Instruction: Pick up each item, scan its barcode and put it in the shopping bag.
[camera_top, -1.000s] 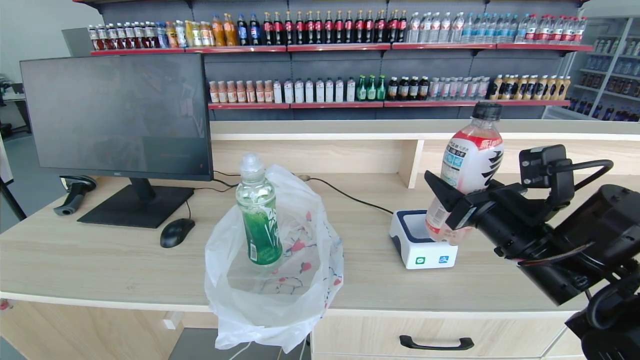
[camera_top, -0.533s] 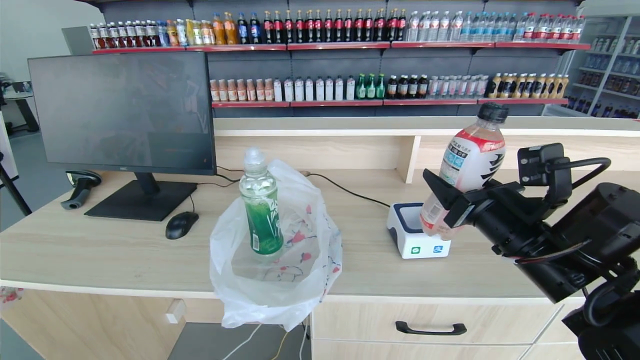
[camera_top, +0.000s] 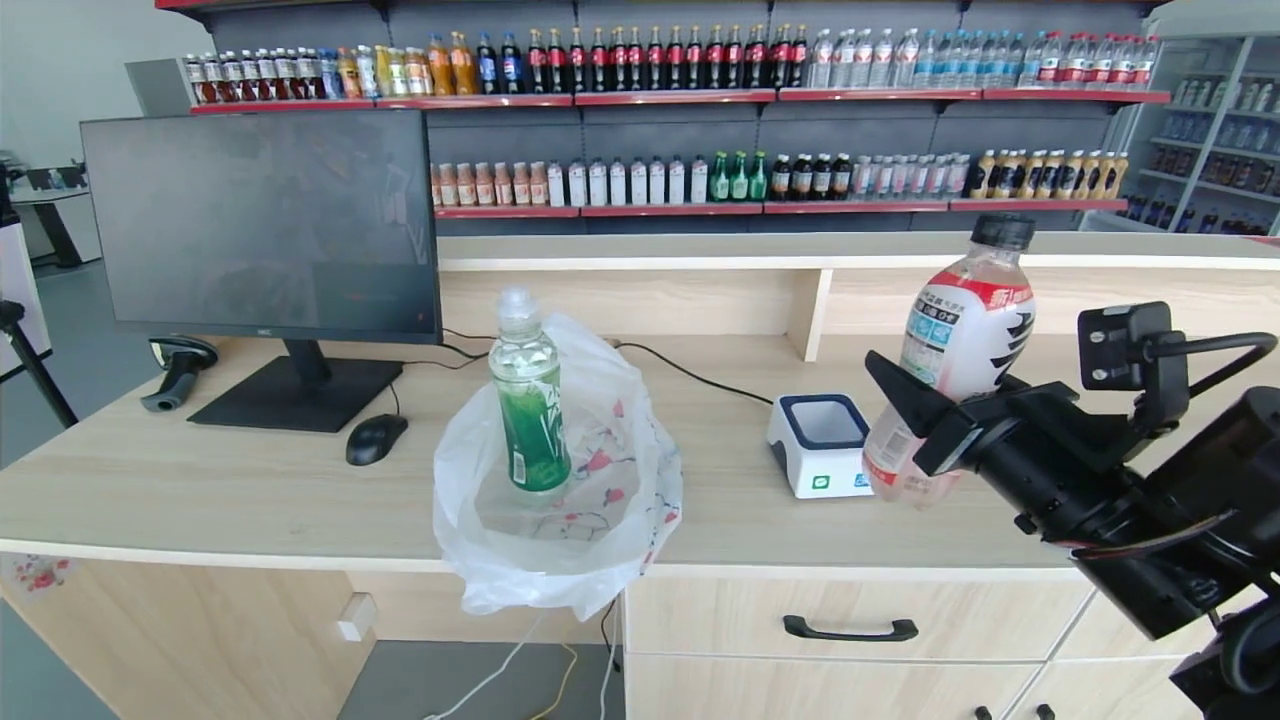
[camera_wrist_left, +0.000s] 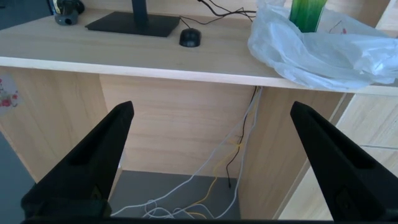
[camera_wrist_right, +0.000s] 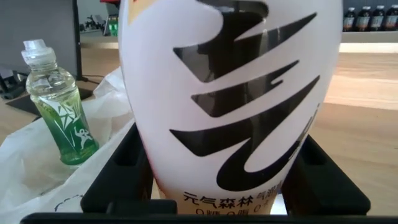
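Observation:
My right gripper (camera_top: 925, 420) is shut on a pink drink bottle with a white, red and black label (camera_top: 960, 330), held upright just right of the white barcode scanner box (camera_top: 815, 465). In the right wrist view this bottle (camera_wrist_right: 230, 93) sits between the black fingers (camera_wrist_right: 118, 180). A green bottle (camera_top: 530, 410) stands upright inside the open white plastic shopping bag (camera_top: 610, 520) at the counter's front edge. My left gripper (camera_wrist_left: 211, 162) is open, about level with the counter top in front of the cabinet, with the bag (camera_wrist_left: 329, 53) ahead and to the right.
On the wooden counter (camera_top: 200, 490) stand a monitor (camera_top: 265, 220), a black mouse (camera_top: 376, 438) and a handheld scanner (camera_top: 175, 365) to the left. A cable runs behind the bag. Drawers are under the counter, and drink shelves stand behind it.
The head view has shifted, so the camera moved. The held bottle overlapped the scanner box before; now it stands just right of it, and the scanner's window shows.

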